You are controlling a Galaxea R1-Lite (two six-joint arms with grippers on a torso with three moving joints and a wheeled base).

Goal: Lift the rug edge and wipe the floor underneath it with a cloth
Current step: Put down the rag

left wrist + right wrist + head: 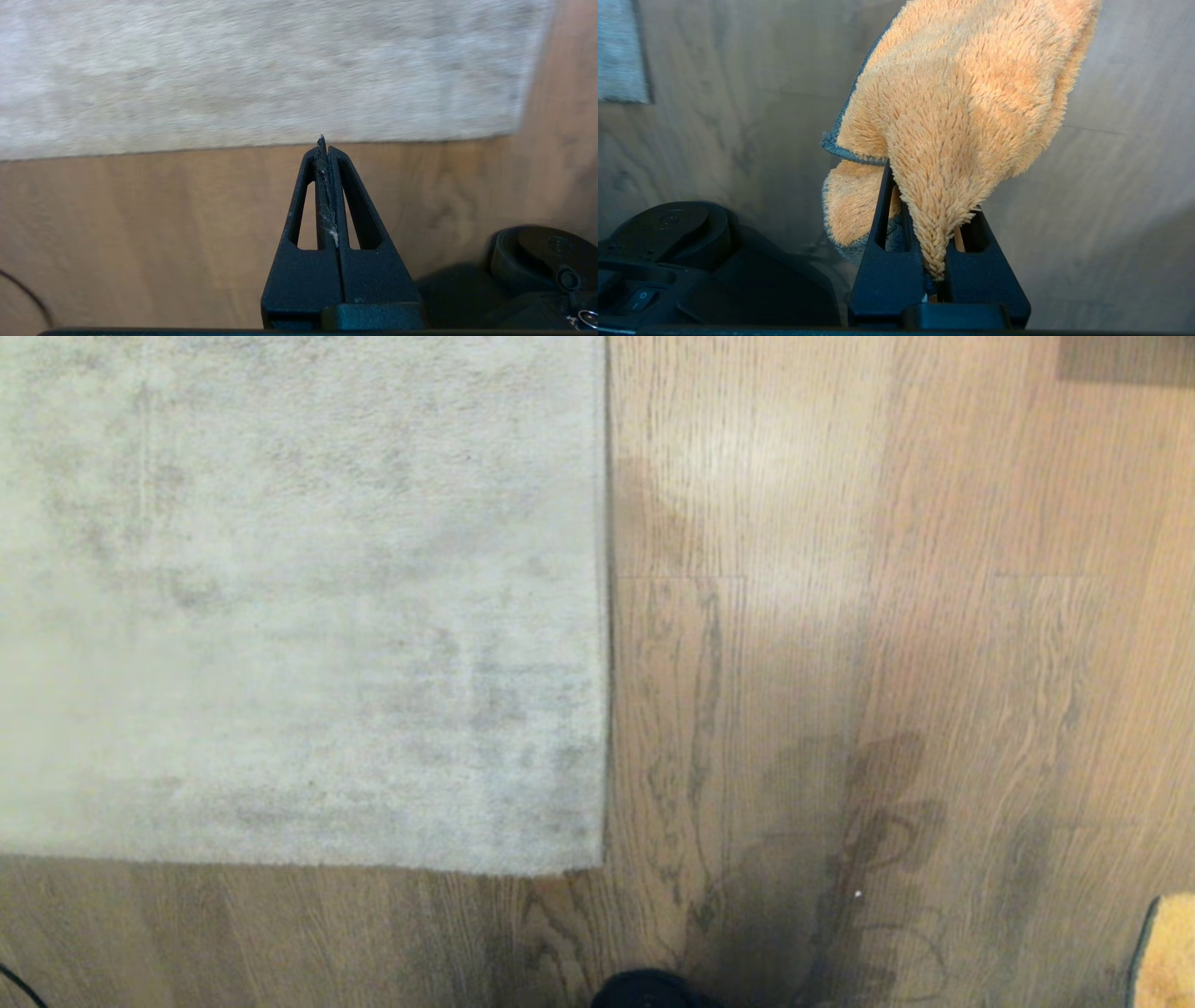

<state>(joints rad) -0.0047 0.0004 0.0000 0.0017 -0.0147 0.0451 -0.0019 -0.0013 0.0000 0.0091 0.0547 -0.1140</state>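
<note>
Right gripper point(941, 205) clamping cloth point(966, 107); left gripper point(323, 144) shut, empty. You're wanting rug edge point(597, 784) corner, center-bottom, pinching low.

Wood plank floor point(934, 569), pale light glare

Soft blur; glare patch, robot shadow on floor point(934, 616).

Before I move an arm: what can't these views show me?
- Floor under the rug: hidden in every view, as the rug edge lies flat.
- Cloth: cut off by the head view's corner; only a strip shows.
- Right gripper: fingertips buried in cloth in its wrist view.
- Both arms: outside the head view.
- Left gripper: shut, empty.
</note>
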